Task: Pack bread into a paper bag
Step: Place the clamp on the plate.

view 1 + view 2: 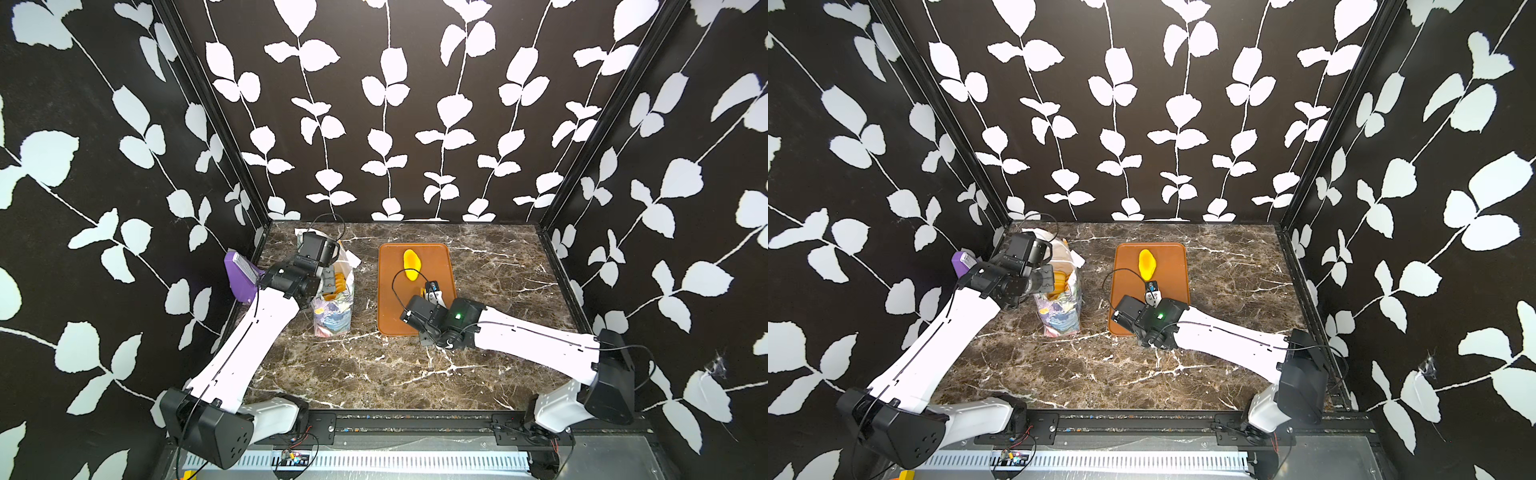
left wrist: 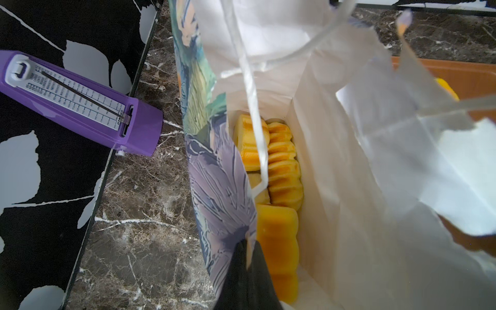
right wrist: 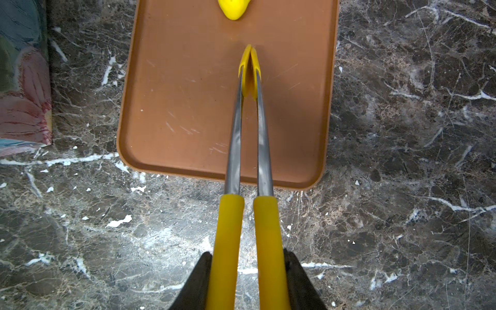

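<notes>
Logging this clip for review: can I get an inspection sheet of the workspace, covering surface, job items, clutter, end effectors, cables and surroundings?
Surface: marbled tabletop with a brown tray on it.
Job's things: paper bag upright, several pastries inside; one oval bun on the tray.
Clutter: purple box at the table's edge, against the side wall.
End effectors: left end effector shut on the bag's rim; right end effector shut on tongs, tips closed and empty over the tray.
Cables: black cable looping at each wrist.
Surroundings: black walls with white leaf print.
</notes>
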Action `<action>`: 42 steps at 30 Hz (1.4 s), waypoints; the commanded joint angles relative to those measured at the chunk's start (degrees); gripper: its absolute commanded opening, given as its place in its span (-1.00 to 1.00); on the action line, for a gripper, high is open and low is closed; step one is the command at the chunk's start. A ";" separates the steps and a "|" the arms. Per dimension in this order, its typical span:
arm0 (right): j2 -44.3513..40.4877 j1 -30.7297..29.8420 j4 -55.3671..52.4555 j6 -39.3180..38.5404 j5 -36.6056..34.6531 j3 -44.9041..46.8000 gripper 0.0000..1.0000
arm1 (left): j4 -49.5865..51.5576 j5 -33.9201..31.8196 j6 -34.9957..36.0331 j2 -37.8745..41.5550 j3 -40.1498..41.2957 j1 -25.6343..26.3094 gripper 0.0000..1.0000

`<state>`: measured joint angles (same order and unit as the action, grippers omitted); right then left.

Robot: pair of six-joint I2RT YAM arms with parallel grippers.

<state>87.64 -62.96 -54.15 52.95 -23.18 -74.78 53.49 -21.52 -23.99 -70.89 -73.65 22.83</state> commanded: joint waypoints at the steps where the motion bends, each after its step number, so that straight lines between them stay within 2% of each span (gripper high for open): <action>1: 0.08 0.18 -1.49 -1.73 -0.43 -4.37 -0.99 | 1.35 0.60 -0.09 -0.25 1.09 0.38 -1.00; 11: 2.07 1.76 -3.13 -4.84 -1.74 -9.75 -0.99 | 1.09 0.69 0.22 -0.43 1.28 0.37 -1.00; 19: 5.27 3.61 -2.89 -6.98 -1.10 -12.95 -0.66 | 1.17 -0.10 0.70 -0.41 1.30 0.39 -1.00; 23: 5.97 4.25 -2.58 -7.59 -0.42 -13.68 -0.25 | 1.17 -0.10 0.76 -0.66 1.45 0.37 -1.00; 24: 6.23 4.44 -2.63 -7.76 -0.29 -13.80 -0.22 | 1.13 -0.10 0.70 -0.65 1.45 0.37 -1.00; 42: 7.70 5.05 -1.90 -7.86 0.33 -13.41 -0.08 | 1.17 -0.28 1.05 -1.18 1.23 0.37 -1.00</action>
<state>94.56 -58.22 -57.25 44.97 -21.82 -85.91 53.45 -22.15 -23.88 -71.66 -73.01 22.83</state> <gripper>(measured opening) 0.462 0.045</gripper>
